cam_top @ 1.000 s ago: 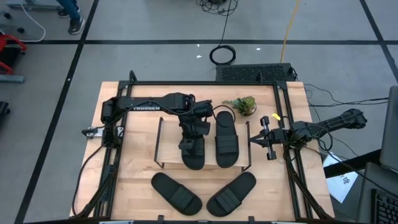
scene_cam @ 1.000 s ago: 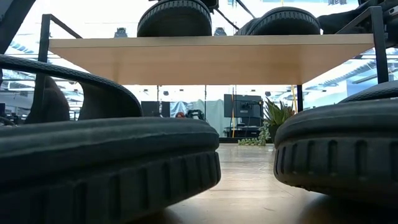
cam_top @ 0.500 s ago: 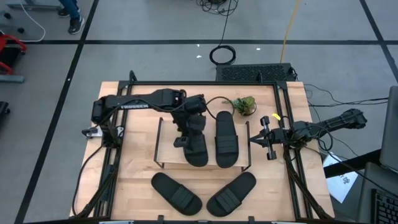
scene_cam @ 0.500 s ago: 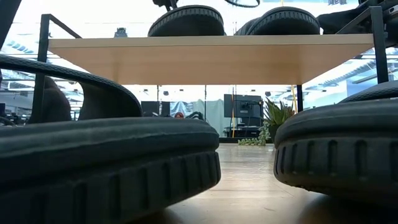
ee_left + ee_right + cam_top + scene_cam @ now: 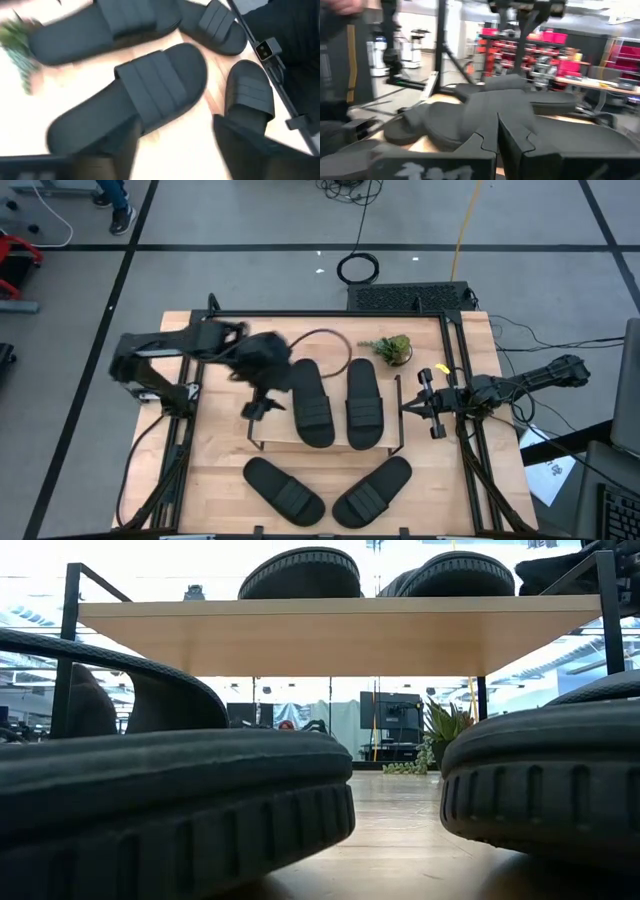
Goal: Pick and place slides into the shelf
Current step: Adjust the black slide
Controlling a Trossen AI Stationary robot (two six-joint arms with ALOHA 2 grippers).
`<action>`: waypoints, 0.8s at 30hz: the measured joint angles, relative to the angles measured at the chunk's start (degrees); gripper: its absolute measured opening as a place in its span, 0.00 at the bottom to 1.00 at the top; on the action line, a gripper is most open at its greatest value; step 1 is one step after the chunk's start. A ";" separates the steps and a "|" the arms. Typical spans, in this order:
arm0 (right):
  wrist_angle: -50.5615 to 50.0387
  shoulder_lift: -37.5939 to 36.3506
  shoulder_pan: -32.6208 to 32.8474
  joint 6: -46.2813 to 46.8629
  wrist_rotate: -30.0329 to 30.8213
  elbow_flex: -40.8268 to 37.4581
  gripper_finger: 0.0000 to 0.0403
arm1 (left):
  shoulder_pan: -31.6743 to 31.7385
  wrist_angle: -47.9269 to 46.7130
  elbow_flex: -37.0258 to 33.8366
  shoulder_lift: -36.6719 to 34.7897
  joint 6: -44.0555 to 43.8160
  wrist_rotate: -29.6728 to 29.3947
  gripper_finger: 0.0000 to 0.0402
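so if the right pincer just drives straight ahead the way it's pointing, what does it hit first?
Likely the shelf's wire side frame beside the right-hand slide. The right pincer is shut and points at that end; its height against the frame is unclear.

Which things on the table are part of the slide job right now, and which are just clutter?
Job:
- two slides on the shelf top
- two slides on the table in front
- shelf
- left gripper, empty, beside the shelf's left end
- right gripper, shut, waiting at the shelf's right end

Clutter:
- small green plant
- yellow tag
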 joint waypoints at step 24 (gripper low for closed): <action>0.92 0.02 0.01 0.56 -0.74 0.00 0.00 | -14.73 79.61 -79.10 -54.84 -2.88 -24.57 0.00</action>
